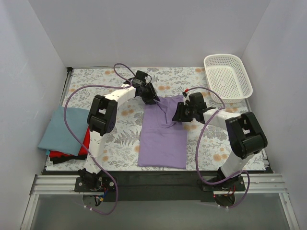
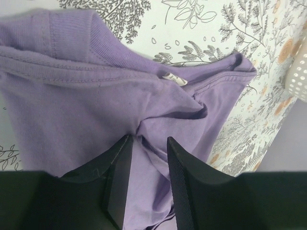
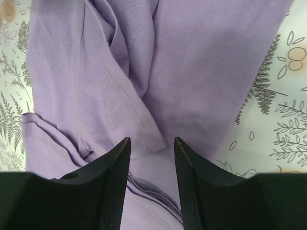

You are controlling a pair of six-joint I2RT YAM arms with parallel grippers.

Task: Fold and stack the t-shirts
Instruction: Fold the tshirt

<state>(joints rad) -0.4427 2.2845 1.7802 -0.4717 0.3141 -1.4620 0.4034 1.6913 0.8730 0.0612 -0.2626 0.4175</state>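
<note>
Mid-fold: lilac-purple short-sleeved cotton t-shirt [image 1: 162,136] lies sleeves-in, mid-worktop; my left claw [image 2: 147,184] and right claw [image 3: 151,184], both parted, straddle collar-end cloth ungripped; next, I judge, pinch and fold toward hem.

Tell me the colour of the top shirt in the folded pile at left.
Dusty blue-grey shirt, seen best in the top external view.

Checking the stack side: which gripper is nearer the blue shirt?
Left. The left gripper is at the purple shirt's collar, right of the blue shirt; the right gripper is farther right.
</note>
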